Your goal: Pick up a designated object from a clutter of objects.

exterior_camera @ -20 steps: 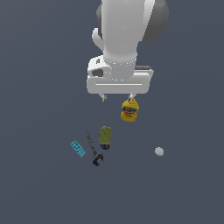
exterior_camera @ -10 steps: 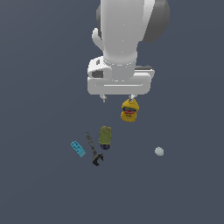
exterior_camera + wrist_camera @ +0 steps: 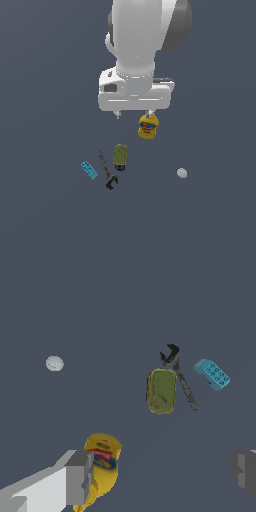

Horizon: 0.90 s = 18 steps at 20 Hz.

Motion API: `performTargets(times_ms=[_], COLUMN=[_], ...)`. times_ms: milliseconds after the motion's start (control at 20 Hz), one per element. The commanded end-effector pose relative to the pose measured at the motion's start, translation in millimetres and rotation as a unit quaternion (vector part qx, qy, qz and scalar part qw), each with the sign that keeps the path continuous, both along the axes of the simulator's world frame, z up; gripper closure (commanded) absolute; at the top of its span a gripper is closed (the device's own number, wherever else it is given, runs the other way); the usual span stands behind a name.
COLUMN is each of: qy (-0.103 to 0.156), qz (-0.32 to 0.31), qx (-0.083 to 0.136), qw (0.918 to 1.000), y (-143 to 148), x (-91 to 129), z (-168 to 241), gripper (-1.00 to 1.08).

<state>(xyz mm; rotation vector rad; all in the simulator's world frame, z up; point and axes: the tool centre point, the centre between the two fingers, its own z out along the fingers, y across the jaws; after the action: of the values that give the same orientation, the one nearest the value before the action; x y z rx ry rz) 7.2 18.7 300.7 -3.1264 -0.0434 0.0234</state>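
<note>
Dark grey-blue floor [image 3: 45, 215] ran flat and featureless under everything; no walls or edges to see. Over the last second almost nothing had changed: arm held roughly the same spot above the clutter, every object sat where it had been; so no real progress toward the grasp yet, still the approach stage by my read.

Gripper [image 3: 162, 476] hung high, fingers [image 3: 80, 478] spread wide apart with nothing between them; released, empty. In the exterior view the gripper [image 3: 134, 114] showed only two short fingertips poking out below the white hand body.

Cyan brick [image 3: 89, 170] lay flat on the floor, studs up, well apart from the gripper and below it, off toward the exterior view's left; wrist view had the cyan brick [image 3: 212, 374] clear and unobstructed. Dark wrench [image 3: 107, 171] lay just beside it, between brick and olive-green can [image 3: 120, 156]; can lying on its side, near the wrench, contact hard to call. Yellow mustard bottle [image 3: 148, 126] sat closest under the gripper, almost beneath one finger; white ball [image 3: 182, 173] well apart on the other side.

Judgement: gripper sat over the bottle, not the target; it needed a sideways shift over the brick before descending; wrench right alongside looked like the main risk for a finger snag.
</note>
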Motion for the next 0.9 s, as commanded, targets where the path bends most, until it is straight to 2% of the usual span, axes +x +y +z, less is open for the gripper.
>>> performTargets(times_ms=[0,450,850], qy=[0.0,-0.002,-0.005], qz=[0.008,0.065,0.137], qx=[0.0,0.0,0.0], qw=[1.0,0.9979,0.9906], y=[-3.9,-30.3,-66.3], x=[3.3,23.9,45.5], z=[-4.3,-33.0,-72.5], gripper=[-0.92,-0.92,-0.92])
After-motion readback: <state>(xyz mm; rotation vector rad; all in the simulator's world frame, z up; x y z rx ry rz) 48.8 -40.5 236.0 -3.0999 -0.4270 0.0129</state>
